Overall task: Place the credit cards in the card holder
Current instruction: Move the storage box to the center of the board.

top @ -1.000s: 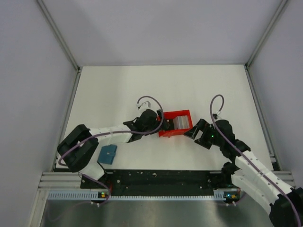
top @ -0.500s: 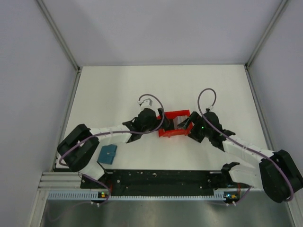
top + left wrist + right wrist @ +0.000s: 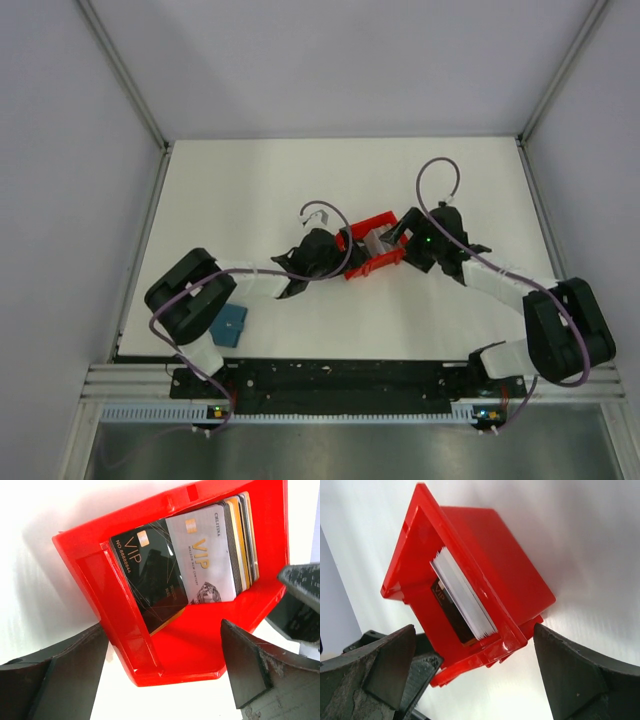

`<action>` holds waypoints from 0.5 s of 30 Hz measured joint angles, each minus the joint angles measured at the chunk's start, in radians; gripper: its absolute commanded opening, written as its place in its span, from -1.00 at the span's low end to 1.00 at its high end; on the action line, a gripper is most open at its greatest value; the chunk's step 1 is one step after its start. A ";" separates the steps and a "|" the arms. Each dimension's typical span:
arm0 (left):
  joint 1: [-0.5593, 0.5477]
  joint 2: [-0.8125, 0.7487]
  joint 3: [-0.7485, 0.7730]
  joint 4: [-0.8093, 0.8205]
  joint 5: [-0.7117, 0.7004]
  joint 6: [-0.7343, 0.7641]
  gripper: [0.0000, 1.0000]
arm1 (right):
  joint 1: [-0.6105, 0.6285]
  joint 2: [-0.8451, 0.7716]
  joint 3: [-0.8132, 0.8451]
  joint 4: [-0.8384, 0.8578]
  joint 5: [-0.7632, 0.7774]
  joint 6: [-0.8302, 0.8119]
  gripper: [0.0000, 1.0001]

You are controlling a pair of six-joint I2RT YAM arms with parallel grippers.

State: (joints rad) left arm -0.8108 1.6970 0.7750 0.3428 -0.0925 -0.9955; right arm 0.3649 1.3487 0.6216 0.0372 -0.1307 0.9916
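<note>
The credit cards (image 3: 205, 555) stand as a stack inside a red tray (image 3: 195, 650), with a black VIP card (image 3: 150, 580) and a silver one in front; from the right wrist I see their white edges (image 3: 465, 592). My left gripper (image 3: 162, 645) is open and straddles one end of the tray (image 3: 375, 266). From the opposite end my right gripper (image 3: 475, 630) is open around the tray (image 3: 490, 545). The teal card holder (image 3: 231, 325) lies closed near the left arm's base, away from both grippers (image 3: 343, 248) (image 3: 402, 232).
The tray sits skewed in the middle of the white table (image 3: 250, 190). Metal rails (image 3: 140, 230) and grey walls close in the left, right and back. The left arm's elbow (image 3: 190, 298) hangs just beside the card holder.
The right arm has swung in from the near right and brought its gripper up to the tray's far-right end. The tray has turned askew. The left arm's elbow has shifted right, toward the card holder.
</note>
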 measured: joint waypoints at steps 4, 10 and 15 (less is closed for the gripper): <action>0.000 0.013 0.003 0.024 0.024 -0.024 0.87 | -0.042 0.050 0.053 -0.003 -0.040 -0.059 0.98; -0.003 0.010 -0.002 0.028 0.051 -0.034 0.96 | -0.063 0.084 0.126 -0.076 -0.071 -0.168 0.97; -0.008 -0.077 -0.054 -0.037 0.007 -0.014 0.96 | -0.071 0.022 0.145 -0.140 -0.055 -0.259 0.97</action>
State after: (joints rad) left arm -0.8192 1.6199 0.7212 0.3054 -0.0853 -1.0092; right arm 0.2943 1.3708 0.7670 -0.1032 -0.1852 0.7322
